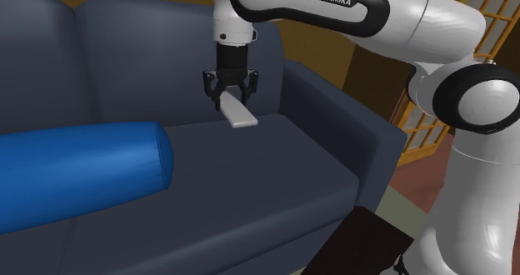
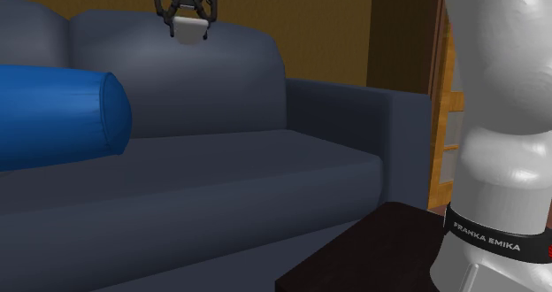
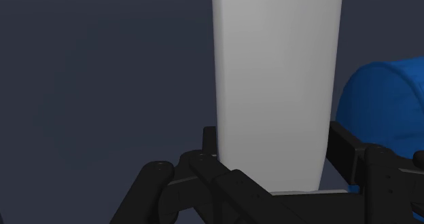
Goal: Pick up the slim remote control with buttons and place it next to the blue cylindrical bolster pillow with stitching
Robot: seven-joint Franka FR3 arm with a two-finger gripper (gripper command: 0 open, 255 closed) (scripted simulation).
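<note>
- The gripper (image 1: 233,92) is clamped on the remote control (image 1: 239,113), a plain pale slab with no buttons drawn on it. One black finger presses each long edge near the held end.
- In the wrist view the remote control runs out from between the fingers (image 3: 212,146), with its long axis across the line the gripper points along. The free end leads away from the hand.
- In the shoulder view that free end sticks out toward the front and a little sideways from the gripper, over the back of the sofa seat (image 1: 275,177). In the second exterior view the remote control hangs high against the backrest, so it appears to be lifted clear of the cushion.
- The blue bolster pillow (image 1: 79,177) lies off to one side of the gripper and lower, resting on the seat. In the wrist view its rounded blue end shows just beyond one finger.
- The bolster pillow's long axis runs along the sofa, with its near end cap facing the gripper's side. Bare cushion lies between that end and the spot under the gripper.
- The coming move likely turns on this sideways offset: the gripper would carry the remote control across and down toward the bolster pillow, then lay it flat on the seat beside it.
</note>
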